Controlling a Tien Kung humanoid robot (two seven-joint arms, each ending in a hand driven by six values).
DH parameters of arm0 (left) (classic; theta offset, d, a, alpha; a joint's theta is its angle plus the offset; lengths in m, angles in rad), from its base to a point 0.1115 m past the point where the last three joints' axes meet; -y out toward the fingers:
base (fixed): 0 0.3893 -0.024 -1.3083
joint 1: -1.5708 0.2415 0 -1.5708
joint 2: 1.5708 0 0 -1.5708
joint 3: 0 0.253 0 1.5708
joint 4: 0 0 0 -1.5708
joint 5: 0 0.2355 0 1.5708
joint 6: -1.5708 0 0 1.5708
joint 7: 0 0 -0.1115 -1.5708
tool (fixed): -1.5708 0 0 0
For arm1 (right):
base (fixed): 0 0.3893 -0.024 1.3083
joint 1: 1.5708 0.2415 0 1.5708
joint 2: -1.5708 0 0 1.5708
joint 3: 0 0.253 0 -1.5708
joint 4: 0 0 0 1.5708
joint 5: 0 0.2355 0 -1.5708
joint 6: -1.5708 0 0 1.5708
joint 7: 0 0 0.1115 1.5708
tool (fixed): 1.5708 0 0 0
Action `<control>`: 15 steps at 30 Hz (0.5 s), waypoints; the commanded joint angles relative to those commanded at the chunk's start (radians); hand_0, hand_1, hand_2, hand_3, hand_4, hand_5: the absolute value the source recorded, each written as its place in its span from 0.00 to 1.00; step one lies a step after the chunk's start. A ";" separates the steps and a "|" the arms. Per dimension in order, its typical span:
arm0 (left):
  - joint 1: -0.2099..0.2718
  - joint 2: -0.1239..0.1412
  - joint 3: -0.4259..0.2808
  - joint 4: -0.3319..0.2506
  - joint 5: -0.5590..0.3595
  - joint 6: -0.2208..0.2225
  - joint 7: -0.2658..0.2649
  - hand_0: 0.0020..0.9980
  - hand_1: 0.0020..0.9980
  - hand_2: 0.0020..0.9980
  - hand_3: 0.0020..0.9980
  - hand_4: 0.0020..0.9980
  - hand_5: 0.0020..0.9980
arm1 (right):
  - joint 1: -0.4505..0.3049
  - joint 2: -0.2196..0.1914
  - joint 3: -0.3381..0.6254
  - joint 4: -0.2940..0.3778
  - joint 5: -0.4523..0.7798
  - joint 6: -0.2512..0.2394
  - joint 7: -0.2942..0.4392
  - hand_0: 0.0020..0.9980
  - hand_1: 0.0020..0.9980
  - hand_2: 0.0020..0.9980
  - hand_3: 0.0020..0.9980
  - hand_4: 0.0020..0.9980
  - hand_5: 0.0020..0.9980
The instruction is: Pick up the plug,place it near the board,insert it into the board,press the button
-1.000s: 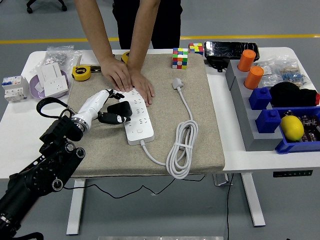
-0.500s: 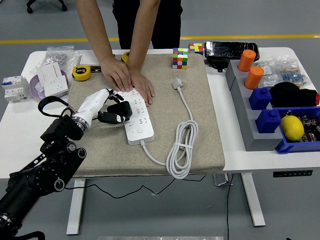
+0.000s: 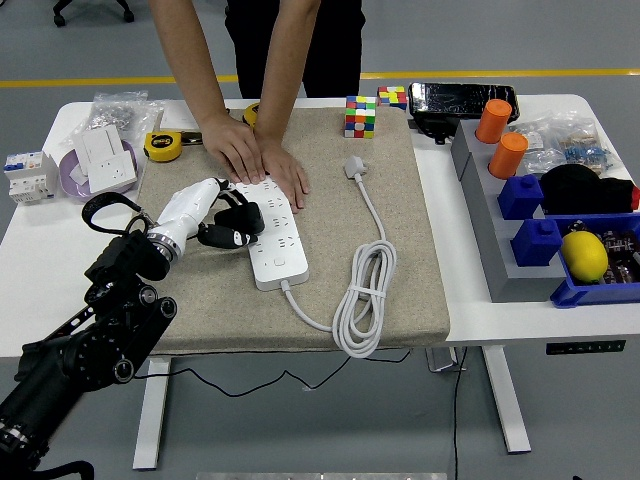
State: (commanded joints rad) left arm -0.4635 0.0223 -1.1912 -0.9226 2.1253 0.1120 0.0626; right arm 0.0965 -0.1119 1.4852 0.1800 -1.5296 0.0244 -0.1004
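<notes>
Shifted slightly toward 1 o'clock: left hand [image 3: 215, 215] grasping black plug [image 3: 240, 220] over power strip [image 3: 272, 235]; person's hands [image 3: 262, 165] pressing strip's 12 o'clock end.

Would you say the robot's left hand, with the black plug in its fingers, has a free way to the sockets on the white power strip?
Probably yes. The left hand holds the black plug at the white power strip's left edge. The person's hands press only its far end, so the nearer sockets look uncovered.
</notes>
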 joint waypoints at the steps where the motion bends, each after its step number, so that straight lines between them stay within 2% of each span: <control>1: 0.000 -0.002 -0.001 0.002 0.005 0.007 0.000 0.50 0.60 0.53 0.53 0.91 0.20 | 0.000 0.000 -0.001 0.000 0.001 0.000 0.000 0.85 0.76 0.74 0.78 1.00 0.88; 5: 0.000 -0.008 -0.001 0.011 0.038 0.022 0.011 0.50 0.60 0.53 0.53 0.91 0.20 | -0.001 0.001 0.000 0.000 -0.001 0.000 0.000 0.85 0.76 0.74 0.78 1.00 0.88; 6: -0.001 -0.010 -0.001 0.015 0.047 0.022 0.014 0.40 0.48 0.50 0.52 0.72 0.12 | -0.001 0.001 -0.001 0.000 0.000 0.000 0.001 0.85 0.76 0.75 0.78 1.00 0.88; 11: -0.002 -0.018 -0.008 0.030 0.071 0.027 0.021 0.40 0.48 0.50 0.52 0.72 0.12 | -0.001 0.001 -0.001 0.000 0.001 0.000 0.000 0.85 0.76 0.75 0.78 1.00 0.88; 12: -0.002 -0.018 -0.008 0.032 0.073 0.024 0.024 0.36 0.39 0.46 0.48 0.62 0.07 | -0.002 0.001 -0.002 0.000 0.001 0.000 0.000 0.85 0.76 0.75 0.78 1.00 0.88; 15: -0.002 -0.018 -0.007 0.034 0.073 0.015 0.028 0.36 0.39 0.46 0.48 0.62 0.07 | -0.003 0.001 -0.003 0.000 0.001 -0.001 -0.001 0.85 0.76 0.75 0.78 1.00 0.88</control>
State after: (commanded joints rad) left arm -0.4655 0.0043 -1.1980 -0.8887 2.1983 0.1270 0.0905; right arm 0.0937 -0.1112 1.4826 0.1800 -1.5284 0.0238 -0.1017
